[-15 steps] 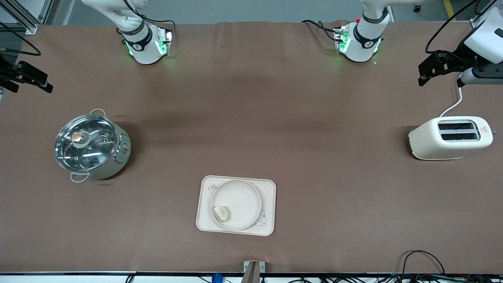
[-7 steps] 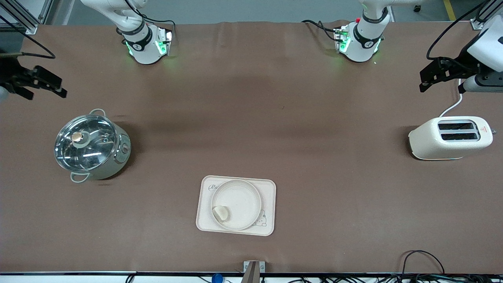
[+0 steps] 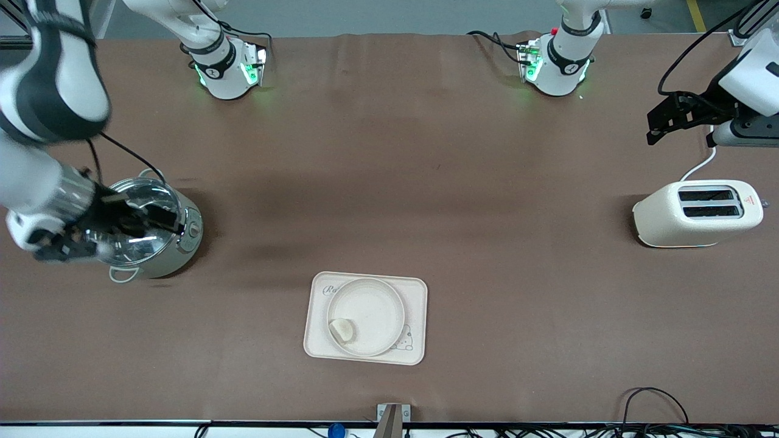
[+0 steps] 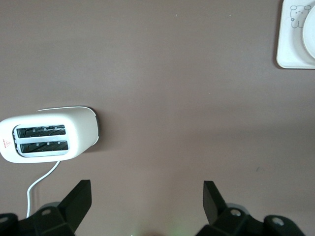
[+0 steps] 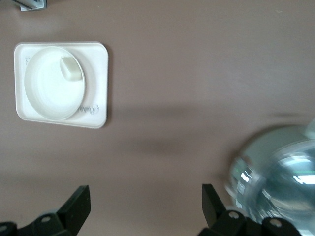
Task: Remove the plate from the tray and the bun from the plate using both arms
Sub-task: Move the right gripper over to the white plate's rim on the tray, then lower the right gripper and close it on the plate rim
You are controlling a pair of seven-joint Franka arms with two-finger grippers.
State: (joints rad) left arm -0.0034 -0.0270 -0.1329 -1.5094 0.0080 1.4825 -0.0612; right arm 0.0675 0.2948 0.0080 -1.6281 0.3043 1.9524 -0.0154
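On the brown table (image 3: 389, 182) the bun (image 3: 342, 330) sits on the plate (image 3: 372, 310) in the tray (image 3: 417, 292), untouched, while the open, empty right gripper (image 3: 158, 220) has swung over the pot (image 3: 182, 243) toward them and the open left gripper (image 3: 660, 125) waits above the toaster (image 3: 697, 214).

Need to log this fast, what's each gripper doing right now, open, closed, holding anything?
Left gripper: open, empty, up over the table near the toaster.
Right gripper: open, empty, over the lidded pot.
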